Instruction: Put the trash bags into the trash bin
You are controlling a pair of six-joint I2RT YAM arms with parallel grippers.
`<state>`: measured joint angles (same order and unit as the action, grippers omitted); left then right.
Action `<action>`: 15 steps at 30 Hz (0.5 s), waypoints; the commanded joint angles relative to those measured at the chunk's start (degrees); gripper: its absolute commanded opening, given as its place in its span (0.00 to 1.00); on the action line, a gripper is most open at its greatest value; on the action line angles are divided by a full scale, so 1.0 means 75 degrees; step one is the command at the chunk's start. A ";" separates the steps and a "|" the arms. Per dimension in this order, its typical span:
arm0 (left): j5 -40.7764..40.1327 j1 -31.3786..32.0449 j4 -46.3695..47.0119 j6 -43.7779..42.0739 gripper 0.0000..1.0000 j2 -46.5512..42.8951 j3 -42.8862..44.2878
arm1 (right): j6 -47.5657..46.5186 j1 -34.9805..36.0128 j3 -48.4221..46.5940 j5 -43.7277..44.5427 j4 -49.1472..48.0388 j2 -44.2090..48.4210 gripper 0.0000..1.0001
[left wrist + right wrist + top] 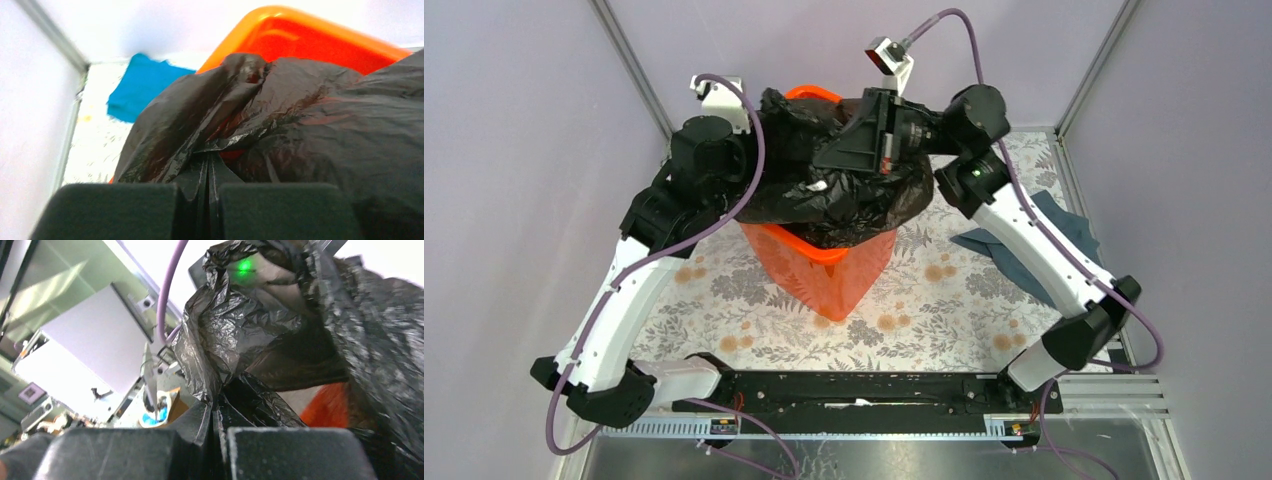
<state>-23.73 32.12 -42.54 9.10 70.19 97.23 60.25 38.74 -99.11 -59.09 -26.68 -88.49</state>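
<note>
Black trash bag (849, 195) draped over the open top of the orange trash bin (824, 275), bunched and heavily creased, spilling past the rim on the left and right sides. One far corner of the rim showing behind the film. Bin standing about mid-table on the floral table cover (944, 290). Left gripper (207, 172) clenched on a fold of the bag at the bin's left side, fingers (115, 210) nearly together, film pinched in the slit between them. Right gripper (215, 415) also clamped on bag film, above the middle of the bin. Orange of the bin visible under the film in both wrist views. Teal cloth (142, 85) flat on the table beyond the bag, near a wall, apart from the bin. Grey-blue cloth (1049, 235) on the right side of the table, partly under the right arm. Cannot tell how much of the bag sits inside the bin.
</note>
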 commanded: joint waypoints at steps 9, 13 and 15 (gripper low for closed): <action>-0.0103 -0.0042 -0.0149 0.0302 0.19 0.0276 0.0306 | 0.0572 -0.1104 -0.1105 0.1571 -0.0347 -0.1229 0.00; 0.1042 -0.0048 -0.0101 0.0512 0.69 -0.0047 0.0499 | 0.0780 -0.1200 -0.1194 0.1481 -0.0110 -0.1420 0.00; 0.0801 -0.0048 -0.0068 0.0757 0.80 -0.0384 0.0511 | 0.0748 -0.1198 -0.0998 0.1662 0.0109 -0.1241 0.00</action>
<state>-21.78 31.92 -45.78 12.10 73.06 97.36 63.94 29.10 -105.78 -48.42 -25.93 -99.15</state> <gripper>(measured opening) 0.716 0.011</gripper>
